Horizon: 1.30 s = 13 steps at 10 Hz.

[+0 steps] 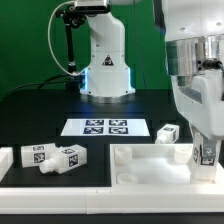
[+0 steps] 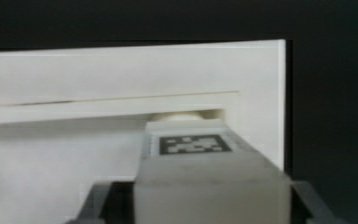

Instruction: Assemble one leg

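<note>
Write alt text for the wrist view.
The pincer grips a white leg with a square fiducial tag, its end against the white table top, on a black table.

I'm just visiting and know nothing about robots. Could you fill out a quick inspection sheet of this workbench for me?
Surface: black table, with the marker board lying flat.
Job's things: one leg held over the white table-top piece; three loose legs, two at the exterior view's left, one beside the marker board.
Clutter: nothing seen.
Grippers: gripper shut on the leg.
Cables: black cable by the robot base.
Surroundings: green backdrop.
</note>
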Tool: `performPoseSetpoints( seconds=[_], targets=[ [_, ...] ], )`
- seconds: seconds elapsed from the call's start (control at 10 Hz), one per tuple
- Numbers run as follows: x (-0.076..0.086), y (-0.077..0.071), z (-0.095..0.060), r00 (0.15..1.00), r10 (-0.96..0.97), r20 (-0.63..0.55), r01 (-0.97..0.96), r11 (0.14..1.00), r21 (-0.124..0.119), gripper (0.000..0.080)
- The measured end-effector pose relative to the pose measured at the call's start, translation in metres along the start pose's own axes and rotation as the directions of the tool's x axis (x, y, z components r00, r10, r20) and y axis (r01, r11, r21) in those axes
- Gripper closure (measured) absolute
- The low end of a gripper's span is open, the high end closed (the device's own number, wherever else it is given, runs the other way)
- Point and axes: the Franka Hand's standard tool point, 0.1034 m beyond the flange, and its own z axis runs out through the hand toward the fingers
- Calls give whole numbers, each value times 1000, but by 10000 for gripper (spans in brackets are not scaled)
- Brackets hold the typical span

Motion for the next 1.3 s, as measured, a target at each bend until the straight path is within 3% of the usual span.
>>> performPoseSetpoints(
  seconds=[0.1,0.2,0.3,0.4,0.5,0.7,0.9,1.0,1.1,1.2,1.3],
  targets=[
    [0,0,0,996,-86,-2,86,996,0,511],
    [-1,0,0,964,-267,-7,267,964,3,323],
    [-2,0,0,890,-456,-7,456,890,1,323],
    [-4,4,2,816,-577,-3,577,816,-4,189],
    [-5,7,4,758,-652,2,652,758,-8,162],
    [-3,6,4,697,-717,0,717,697,-8,152],
    [-2,6,4,579,-815,0,815,579,-10,150],
    [-1,1,1,354,-935,-17,934,354,-40,150],
    [-2,-1,0,286,-958,-28,957,287,-51,150],
    [-1,0,1,327,-945,-28,944,328,-48,150],
    [-1,0,1,334,-942,-29,941,335,-49,274]
  ],
)
